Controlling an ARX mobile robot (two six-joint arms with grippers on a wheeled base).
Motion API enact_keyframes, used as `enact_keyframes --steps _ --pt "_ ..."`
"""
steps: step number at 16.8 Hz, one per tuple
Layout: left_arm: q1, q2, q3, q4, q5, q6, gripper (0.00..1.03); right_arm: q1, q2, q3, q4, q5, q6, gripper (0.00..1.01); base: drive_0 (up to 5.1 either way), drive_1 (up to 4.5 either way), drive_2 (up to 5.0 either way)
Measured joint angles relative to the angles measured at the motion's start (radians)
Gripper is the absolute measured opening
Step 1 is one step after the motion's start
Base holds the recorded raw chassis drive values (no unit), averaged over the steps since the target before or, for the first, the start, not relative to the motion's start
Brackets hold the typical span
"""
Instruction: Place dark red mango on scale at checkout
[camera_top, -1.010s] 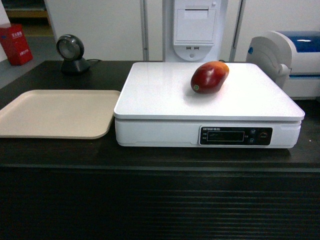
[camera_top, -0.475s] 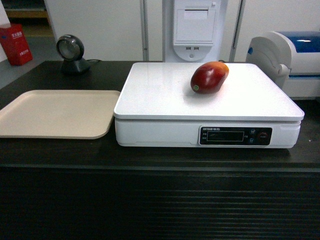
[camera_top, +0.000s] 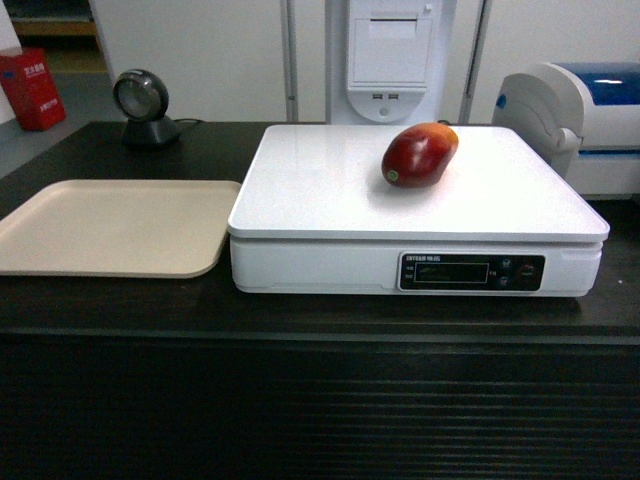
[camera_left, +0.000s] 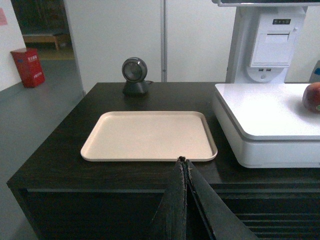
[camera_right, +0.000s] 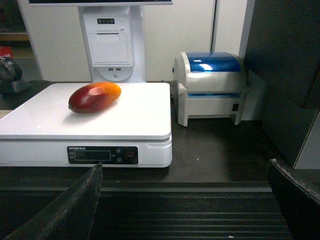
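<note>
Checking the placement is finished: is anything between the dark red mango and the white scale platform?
Nothing visible. The glossy dark red mango lies directly on the flat white square scale on the black checkout counter.

White wall panels (camera_top: 200, 50) close the far side, split by vertical grey seams. Grey floor (camera_left: 35, 115) runs along the left, where a red box (camera_left: 28, 66) stands against the wall beside a dim opening holding a wooden shelf (camera_left: 47, 38). Lighting even, indoor.
</note>
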Motion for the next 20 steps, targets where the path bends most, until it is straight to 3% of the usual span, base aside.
enact_keyframes --steps 1,5,6,10,20 --pt "0.0 0.0 0.0 -0.004 0.0 -0.001 0.02 0.0 0.0 0.0 0.001 0.0 0.0 0.98 0.0 0.0 0.0" --pt "0.0 0.0 0.0 -0.003 0.0 0.0 0.35 0.0 0.0 0.0 0.0 0.0 0.0 0.98 0.0 0.0 0.0" --pt "0.0 0.0 0.0 -0.003 0.0 0.0 0.52 0.0 0.0 0.0 0.001 0.0 0.0 0.98 0.0 0.0 0.0" --pt "0.0 0.0 0.0 -0.003 0.0 0.0 1.0 0.0 0.0 0.0 0.001 0.0 0.0 0.98 0.0 0.0 0.0" --pt "0.0 0.0 0.0 -0.003 0.0 0.0 0.98 0.0 0.0 0.0 0.001 0.0 0.0 0.98 0.0 0.0 0.0"
